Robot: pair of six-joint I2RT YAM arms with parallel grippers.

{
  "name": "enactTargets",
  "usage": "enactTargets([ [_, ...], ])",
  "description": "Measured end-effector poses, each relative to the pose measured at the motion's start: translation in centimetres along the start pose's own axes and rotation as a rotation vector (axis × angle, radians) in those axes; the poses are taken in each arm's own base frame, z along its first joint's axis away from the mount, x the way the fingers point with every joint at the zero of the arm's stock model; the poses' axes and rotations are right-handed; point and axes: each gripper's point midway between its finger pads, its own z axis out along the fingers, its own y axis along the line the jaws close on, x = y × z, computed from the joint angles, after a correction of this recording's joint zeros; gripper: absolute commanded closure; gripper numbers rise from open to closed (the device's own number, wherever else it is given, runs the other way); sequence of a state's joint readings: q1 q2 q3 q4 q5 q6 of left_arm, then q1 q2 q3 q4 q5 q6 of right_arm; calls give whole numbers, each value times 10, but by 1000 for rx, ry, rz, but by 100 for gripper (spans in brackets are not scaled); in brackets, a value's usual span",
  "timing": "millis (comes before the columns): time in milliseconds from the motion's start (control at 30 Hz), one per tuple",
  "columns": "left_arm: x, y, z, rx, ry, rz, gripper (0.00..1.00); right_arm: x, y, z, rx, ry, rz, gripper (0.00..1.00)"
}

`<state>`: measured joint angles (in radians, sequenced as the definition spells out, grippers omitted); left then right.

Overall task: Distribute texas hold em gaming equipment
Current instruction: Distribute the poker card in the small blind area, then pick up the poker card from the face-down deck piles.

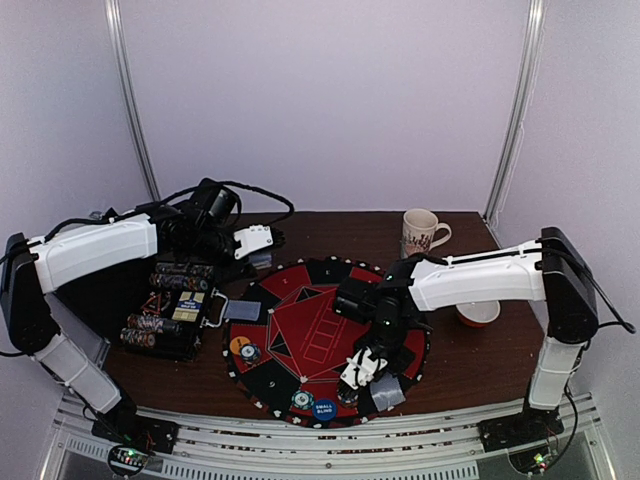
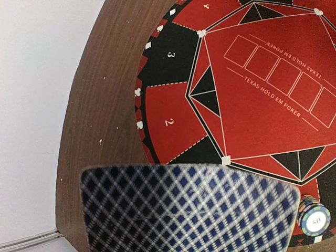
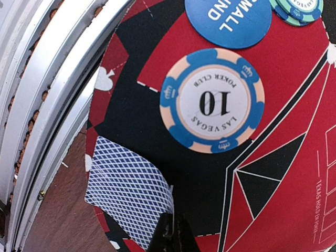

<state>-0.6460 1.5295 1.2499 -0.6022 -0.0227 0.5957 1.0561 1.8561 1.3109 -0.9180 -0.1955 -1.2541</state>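
Card (image 2: 189, 210) clamped in half-spread left jaws, right jaws clenched — tips touching second card (image 3: 128, 202)

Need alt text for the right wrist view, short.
A blue-and-cream 10 chip lies centred on the red-and-black mat, with a blue small blind button and a green chip above it. Bottom left, the shut right gripper touches a face-down card over the mat's edge.
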Motion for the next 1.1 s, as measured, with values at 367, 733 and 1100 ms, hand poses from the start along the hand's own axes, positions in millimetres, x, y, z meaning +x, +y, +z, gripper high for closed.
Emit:
enactTargets([
  [367,1,1,0,-1,3,-3,50,6,-11,1,67,32,65,59],
  [733,1,1,0,-3,-1,-3,49,37,-84,-154,869,-172,472,0],
  [1100,-7,6,-11,-20,-41,-3,49,111,-199,-274,790,-1324,1383,0],
])
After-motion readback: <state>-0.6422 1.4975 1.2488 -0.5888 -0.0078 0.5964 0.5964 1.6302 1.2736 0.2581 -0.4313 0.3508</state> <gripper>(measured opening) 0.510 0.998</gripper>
